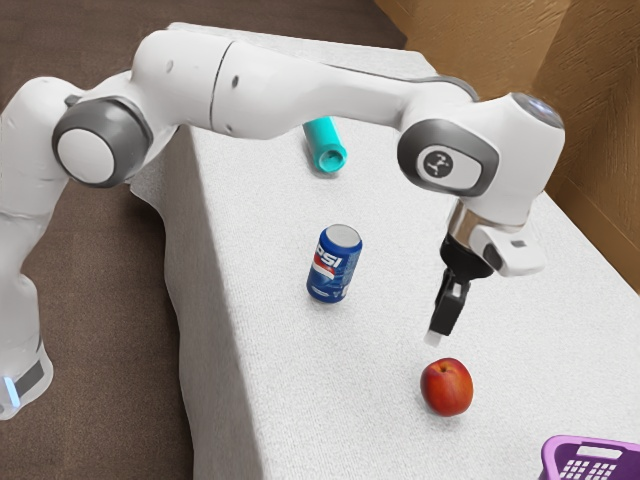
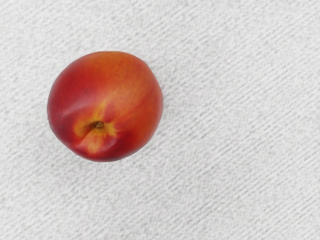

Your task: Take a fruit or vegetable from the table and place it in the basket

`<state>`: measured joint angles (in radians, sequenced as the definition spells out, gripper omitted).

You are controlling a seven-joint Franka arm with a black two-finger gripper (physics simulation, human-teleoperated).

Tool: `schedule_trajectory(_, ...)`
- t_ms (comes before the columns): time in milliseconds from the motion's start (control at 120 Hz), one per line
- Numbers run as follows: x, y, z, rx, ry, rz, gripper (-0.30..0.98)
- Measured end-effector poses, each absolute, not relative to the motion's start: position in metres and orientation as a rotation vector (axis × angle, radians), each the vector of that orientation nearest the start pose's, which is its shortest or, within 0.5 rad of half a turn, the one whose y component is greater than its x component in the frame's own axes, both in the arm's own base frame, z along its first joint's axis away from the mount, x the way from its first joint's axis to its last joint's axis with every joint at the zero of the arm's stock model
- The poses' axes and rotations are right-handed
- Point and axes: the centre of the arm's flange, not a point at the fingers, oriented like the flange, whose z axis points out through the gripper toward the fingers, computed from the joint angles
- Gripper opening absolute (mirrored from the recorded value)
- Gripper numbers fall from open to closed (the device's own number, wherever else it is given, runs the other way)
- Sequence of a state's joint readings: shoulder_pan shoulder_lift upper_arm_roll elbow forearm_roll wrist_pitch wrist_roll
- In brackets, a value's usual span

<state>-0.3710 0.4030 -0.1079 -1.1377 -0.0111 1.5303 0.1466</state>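
The fruit (image 1: 447, 388), red and orange, rests on the table (image 1: 570, 320), and everything else can be placed from it. Under it lies white cloth with a fine, slightly ribbed weave; toward the exterior view's left of the fruit, this covering turns over the table's edge and hangs in soft grey folds (image 1: 215, 380). Past those folds the floor (image 1: 110, 330) is dark brown. Well beyond the fruit, toward the upper right of the exterior view, stands a tan, wood-coloured wall (image 1: 590, 150) with a rough grain.

The claw (image 1: 433, 338) hangs just above the fruit, apart from it, at the end of the white arm (image 1: 290, 90). Whether it is spread or pressed together, I cannot tell.

The exterior view alone gives the fruit its neighbours. A blue Pepsi can (image 1: 334, 265) stands upright toward that view's left of the fruit and higher up in the picture. Farther off from the fruit than the can is a turquoise cylinder (image 1: 324, 146) with a round, recessed end, partly hidden behind the arm. Near the fruit, toward the exterior view's lower right, is the purple basket (image 1: 551, 462), with holes in its side and cut off by the picture's edge.

The wrist view adds the fruit's stem hollow, a small brown pit ringed with yellow streaks, and the slanting lines of the weave around it.
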Motion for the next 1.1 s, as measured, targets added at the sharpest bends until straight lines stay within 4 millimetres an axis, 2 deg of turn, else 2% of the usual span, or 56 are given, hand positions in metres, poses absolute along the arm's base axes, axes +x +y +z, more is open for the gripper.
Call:
schedule_trajectory(92, 0.606, -0.308, 0.559, -3.031, 0.988, 0.029, 0.69)
schedule_trajectory(208, 0.616, -0.313, 0.538, -3.023, 0.981, 0.037, 0.69)
schedule_trajectory(433, 0.624, -0.302, 0.536, -3.017, 0.942, 0.017, 0.69)
schedule_trajectory(558, 0.635, -0.279, 0.536, -3.021, 0.879, 0.010, 0.69)
schedule_trajectory(625, 0.638, -0.275, 0.535, -3.022, 0.864, 0.007, 0.69)
schedule_trajectory(833, 0.657, -0.284, 0.523, -3.044, 0.869, -0.053, 0.69)
schedule_trajectory(1017, 0.675, -0.291, 0.494, -3.060, 0.870, -0.042, 0.69)
schedule_trajectory(1100, 0.677, -0.291, 0.488, -3.060, 0.865, -0.033, 0.69)
